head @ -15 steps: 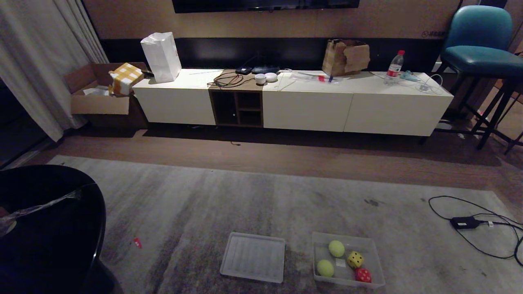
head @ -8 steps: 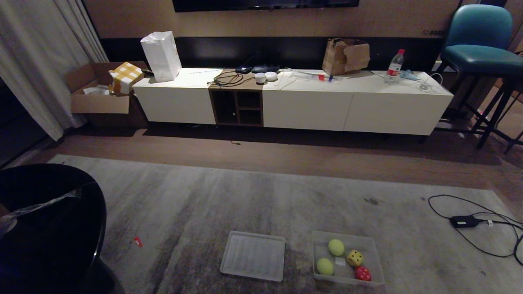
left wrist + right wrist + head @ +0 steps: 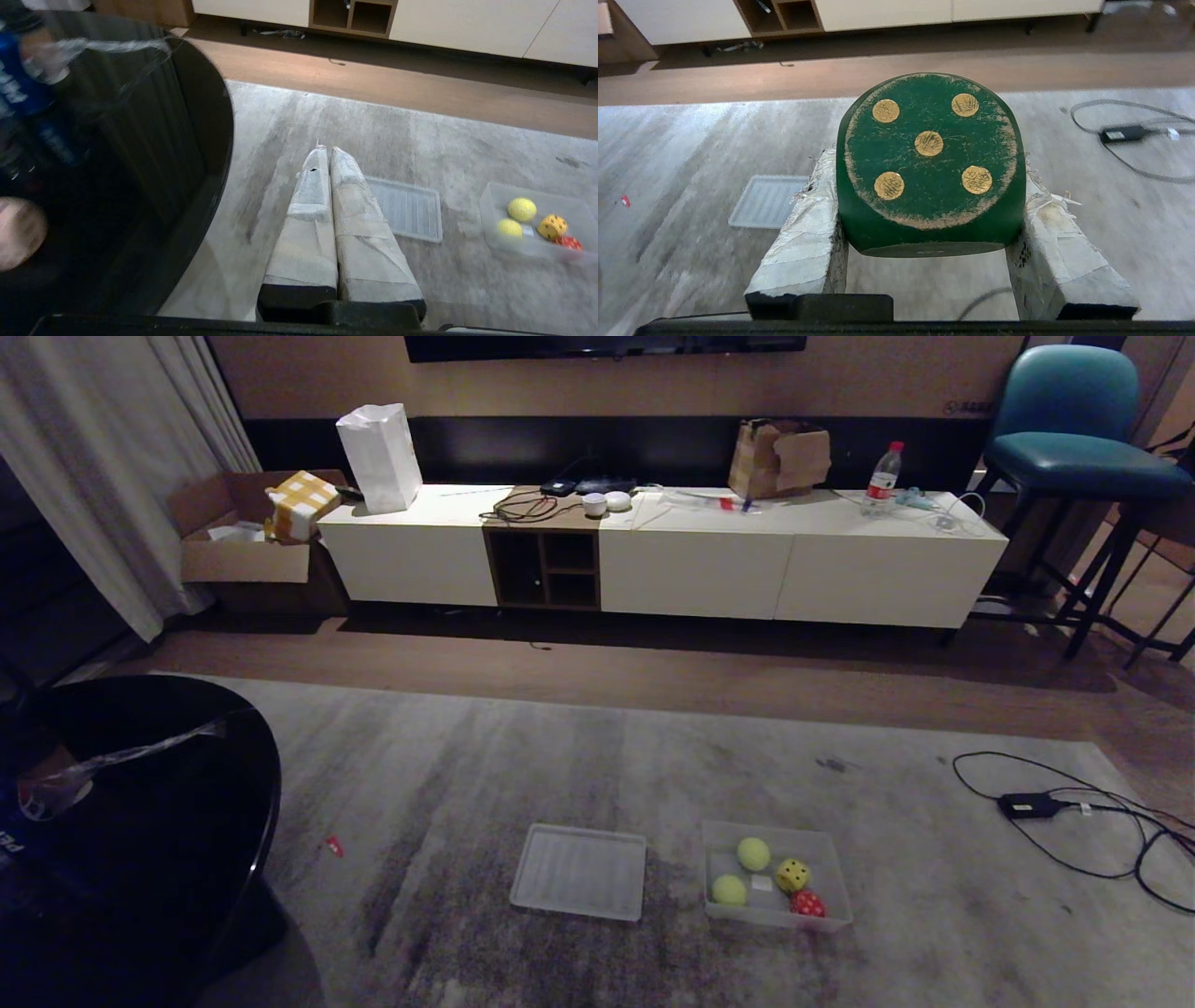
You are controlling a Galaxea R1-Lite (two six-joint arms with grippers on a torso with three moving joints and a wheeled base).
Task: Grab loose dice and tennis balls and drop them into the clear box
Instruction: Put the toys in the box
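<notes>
A: Four task items lie in the clear box on the grey rug: two tennis balls toward the side nearer the ribbed lid, a yellow die and a red die toward the other side. A small white label sits on the box floor between them.

B: Lid position?

A: Flat on the rug, just beside the box on the robot's left, apart from it.

B: Right gripper?

A: Its taped fingers pinch a dark green die from both sides. The face with five gold pips is turned to the wrist camera. The die sits right between the fingertips and hides their ends. The gripper is held above the rug; the lid shows beyond it to one side, a black adapter with cable to the other.

B: Does the box appear in the right wrist view?

A: No. I cannot tell from it how near the held die is to the box.

B: Left gripper?

A: Fingers pressed together, nothing between them. It points out over the rug beside a round black table; lid and box lie beyond the tips, box well apart.

B: Either arm in the head view?

A: Neither.
</notes>
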